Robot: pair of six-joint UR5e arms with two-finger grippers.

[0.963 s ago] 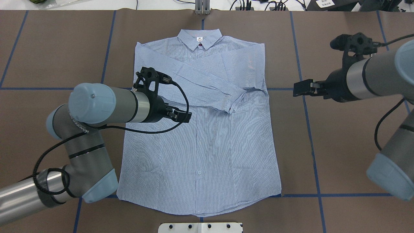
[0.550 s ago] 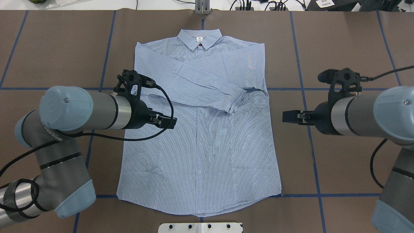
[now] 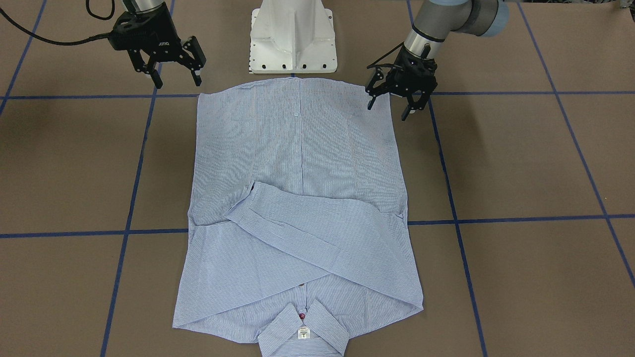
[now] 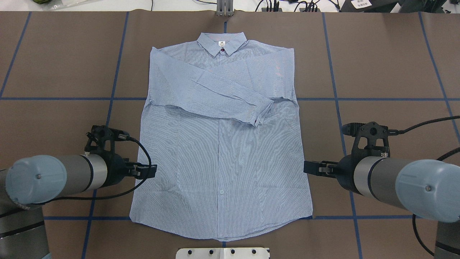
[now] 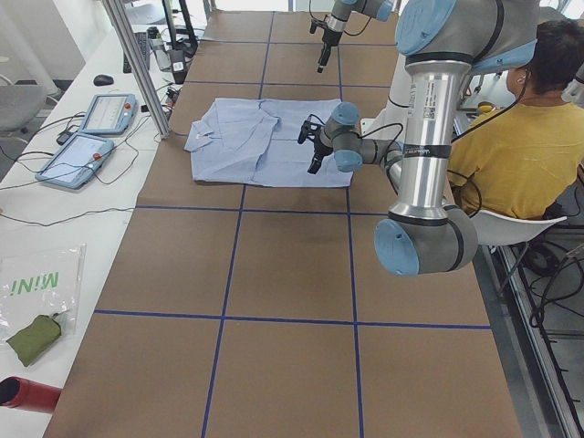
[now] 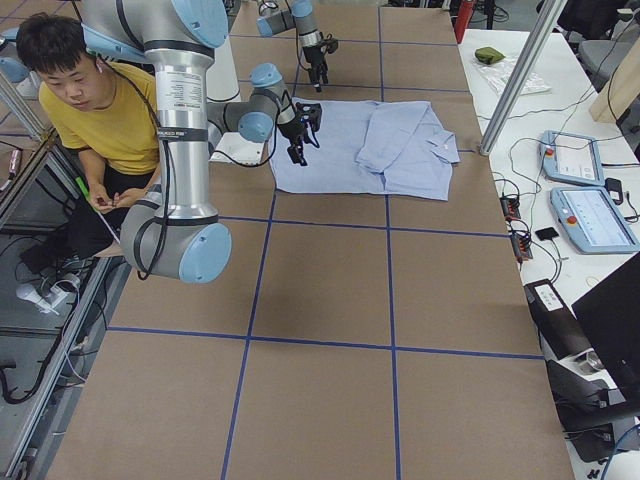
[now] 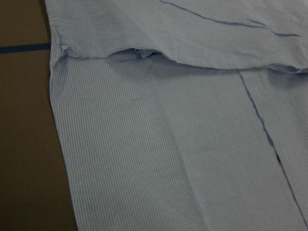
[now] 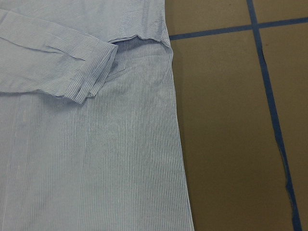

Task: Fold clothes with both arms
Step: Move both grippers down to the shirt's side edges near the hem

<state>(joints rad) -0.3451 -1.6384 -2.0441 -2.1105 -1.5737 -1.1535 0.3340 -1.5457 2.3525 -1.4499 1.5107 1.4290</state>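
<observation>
The striped button-up shirt (image 4: 221, 162) lies flat and face up in the middle of the brown table (image 4: 377, 72), which is marked with blue tape lines. Its collar (image 4: 222, 40) points away from the robot and its hem toward the white pedestal (image 3: 292, 37). Both sleeves are folded across the chest, one cuff (image 4: 261, 111) lying on top. The white neck label (image 3: 303, 333) carries print too small to read, and a red button (image 3: 301, 316) sits beside it. The left gripper (image 3: 389, 108) hangs with its fingers spread wide at the shirt's side edge near the hem. The right gripper (image 3: 177, 79) is equally wide, just beside the opposite hem corner. White lettering on its body ends in "TIQ".
</observation>
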